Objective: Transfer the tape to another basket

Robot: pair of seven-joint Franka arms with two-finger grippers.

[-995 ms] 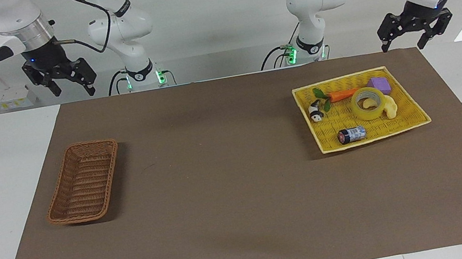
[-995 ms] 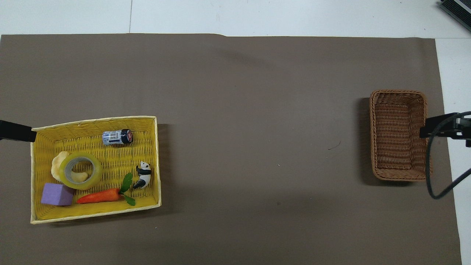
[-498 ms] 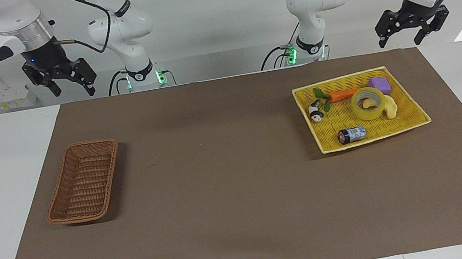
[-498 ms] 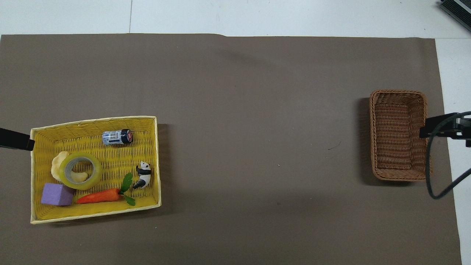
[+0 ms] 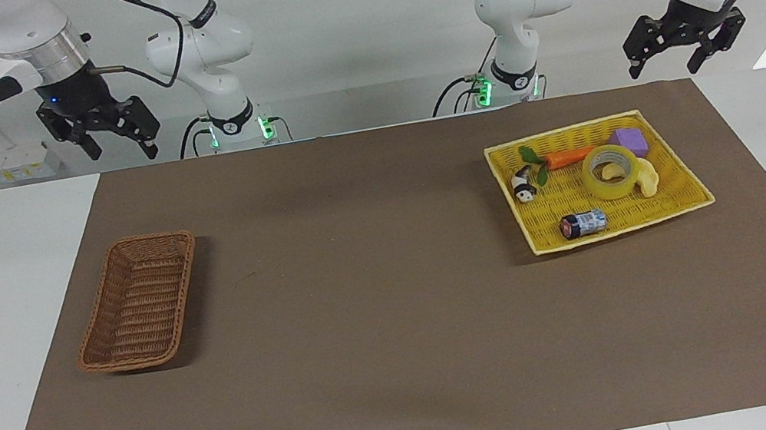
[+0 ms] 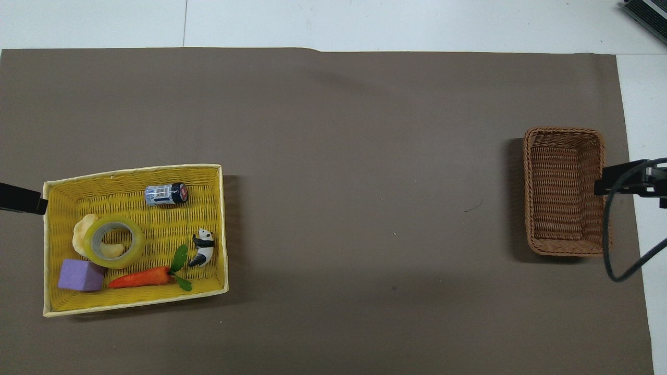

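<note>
The tape [image 5: 611,171] lies in the yellow tray [image 5: 683,196], well apart from the brown basket [image 5: 137,301]. The left gripper [image 5: 666,60] and the right gripper [image 5: 117,143] hang up high, fingers spread.

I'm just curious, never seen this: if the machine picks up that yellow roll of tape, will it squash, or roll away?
The tape is a thick ring, so it probably keeps its shape. It lies tilted on the banana toy in the yellow tray, but it shouldn't roll unless tipped on edge. Its glossy side may be slippery, and the banana toy poking into its hole might snag or shift.
</note>
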